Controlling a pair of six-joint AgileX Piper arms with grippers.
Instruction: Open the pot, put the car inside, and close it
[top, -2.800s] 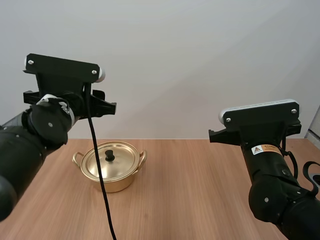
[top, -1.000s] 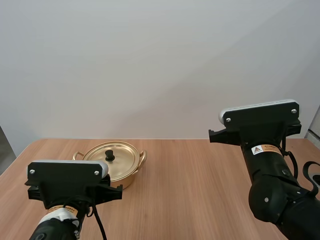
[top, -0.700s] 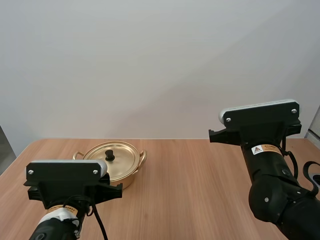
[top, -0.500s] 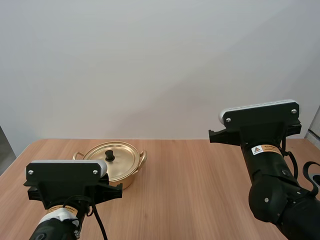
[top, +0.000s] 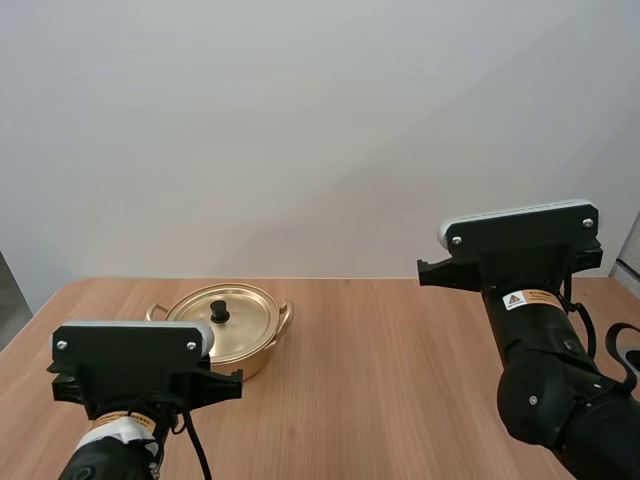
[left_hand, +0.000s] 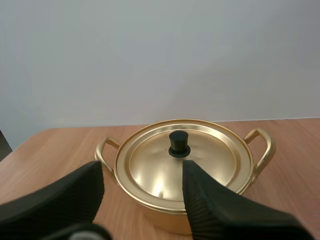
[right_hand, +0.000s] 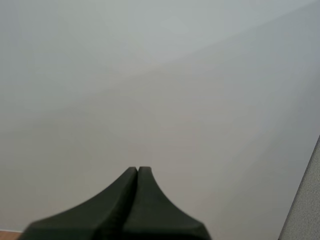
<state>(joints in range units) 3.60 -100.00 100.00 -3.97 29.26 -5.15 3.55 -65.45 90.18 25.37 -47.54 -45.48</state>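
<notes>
left fingers (left_hand: 216, 212) lower, near pot (left_hand: 183, 176)

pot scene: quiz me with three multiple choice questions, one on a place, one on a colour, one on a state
1. Where on the table does the pot stand?
A) on its left part, ahead of the left gripper
B) at its far right edge
C) at its near right corner

2. What colour is the knob on the lid?
A) gold
B) black
C) red

3. What state is the right gripper in?
A) open
B) shut on the lid
C) shut on nothing

Answers:
1 A: the high view shows the pot on the table's left part, and the left wrist view shows it just beyond that open gripper.
2 B: the knob is black against the gold lid.
3 C: the right wrist view shows it as one closed dark wedge with nothing in it.
</notes>
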